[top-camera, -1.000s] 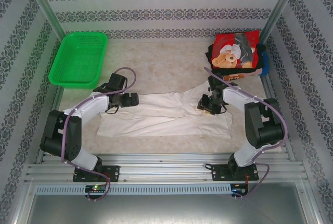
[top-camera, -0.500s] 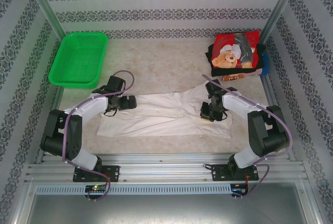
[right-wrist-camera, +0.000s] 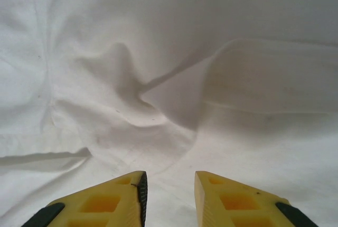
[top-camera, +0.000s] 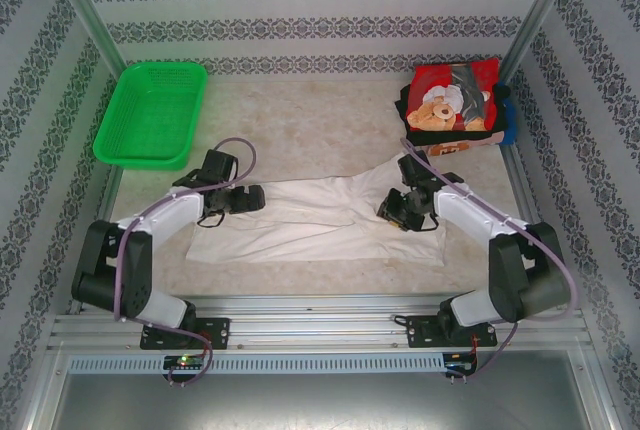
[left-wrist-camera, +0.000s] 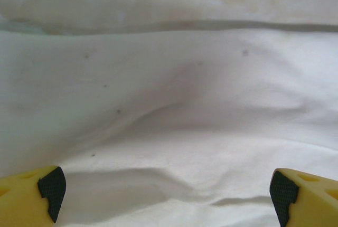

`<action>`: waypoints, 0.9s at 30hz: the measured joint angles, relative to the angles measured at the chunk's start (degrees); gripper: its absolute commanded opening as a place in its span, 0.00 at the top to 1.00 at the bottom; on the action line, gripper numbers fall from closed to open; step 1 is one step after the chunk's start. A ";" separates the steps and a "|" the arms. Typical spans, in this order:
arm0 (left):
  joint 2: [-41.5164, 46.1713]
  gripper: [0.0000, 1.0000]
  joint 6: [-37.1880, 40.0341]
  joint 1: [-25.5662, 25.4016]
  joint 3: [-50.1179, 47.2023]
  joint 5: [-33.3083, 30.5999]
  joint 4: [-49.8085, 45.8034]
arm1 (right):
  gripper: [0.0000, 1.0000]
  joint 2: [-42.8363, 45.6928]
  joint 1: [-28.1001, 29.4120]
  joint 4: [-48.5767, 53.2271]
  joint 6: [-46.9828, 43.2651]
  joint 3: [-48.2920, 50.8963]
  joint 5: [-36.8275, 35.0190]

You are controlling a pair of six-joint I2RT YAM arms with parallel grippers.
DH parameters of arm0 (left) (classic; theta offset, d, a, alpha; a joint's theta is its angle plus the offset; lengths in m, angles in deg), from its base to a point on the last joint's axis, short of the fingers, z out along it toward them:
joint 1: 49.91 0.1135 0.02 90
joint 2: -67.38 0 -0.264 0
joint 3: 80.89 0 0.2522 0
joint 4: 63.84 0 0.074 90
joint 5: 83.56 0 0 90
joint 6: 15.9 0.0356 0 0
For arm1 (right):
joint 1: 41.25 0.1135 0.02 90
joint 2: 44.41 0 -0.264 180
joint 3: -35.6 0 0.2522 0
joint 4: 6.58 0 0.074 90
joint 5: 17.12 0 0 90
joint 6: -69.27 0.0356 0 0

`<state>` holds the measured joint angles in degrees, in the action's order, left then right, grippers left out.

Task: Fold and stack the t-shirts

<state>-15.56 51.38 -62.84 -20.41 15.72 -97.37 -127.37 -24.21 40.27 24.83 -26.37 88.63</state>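
A large white t-shirt (top-camera: 310, 218) lies spread and creased across the middle of the table. My left gripper (top-camera: 250, 197) rests low over its left part, open wide, with wrinkled cloth (left-wrist-camera: 169, 105) between the yellow fingers (left-wrist-camera: 31, 192). My right gripper (top-camera: 392, 210) hovers over the shirt's right part. Its jaws stand a narrow gap apart with nothing between them, above a raised fold of white cloth (right-wrist-camera: 158, 90). At the back right sits a stack of folded t-shirts, with the red teddy-bear shirt (top-camera: 452, 100) on top and a blue one (top-camera: 509, 118) at its right edge.
A green mesh basket (top-camera: 150, 110) stands at the back left. Metal posts and patterned walls close in the table. An aluminium rail (top-camera: 320, 325) runs along the near edge by the arm bases.
My right gripper shifted slightly nearer and to the left over the shirt, and its elbow swung out to the right. Its jaws closed, then parted again. The left gripper barely moved.
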 measured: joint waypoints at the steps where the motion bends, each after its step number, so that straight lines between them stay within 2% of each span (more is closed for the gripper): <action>1: 1.09 0.00 0.09 0.02 -0.31 0.66 0.57 | 0.69 -0.44 0.22 -0.37 0.72 0.02 0.26; 9: 10.40 0.00 1.14 0.24 -1.27 6.75 5.33 | 0.69 -3.50 0.81 -3.26 5.18 1.33 0.42; 17: 16.20 0.00 2.86 -0.61 -1.29 8.74 5.66 | 0.71 -6.60 2.73 -5.64 8.00 1.36 0.37; 19: 16.70 0.00 3.13 -0.61 -1.29 8.76 5.62 | 0.73 -7.10 3.26 -6.05 8.57 1.33 0.37; 24: 17.68 0.00 3.26 -0.61 -1.64 8.76 5.60 | 0.90 -7.19 4.31 -6.40 10.03 1.33 0.17; 27: 18.49 0.00 3.45 -0.63 -2.49 8.76 5.42 | 0.94 -7.08 4.61 -6.34 10.99 1.33 -0.04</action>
<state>2.93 54.83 -63.47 -22.90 24.48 -91.95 -134.45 -19.60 33.93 35.82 -25.04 88.59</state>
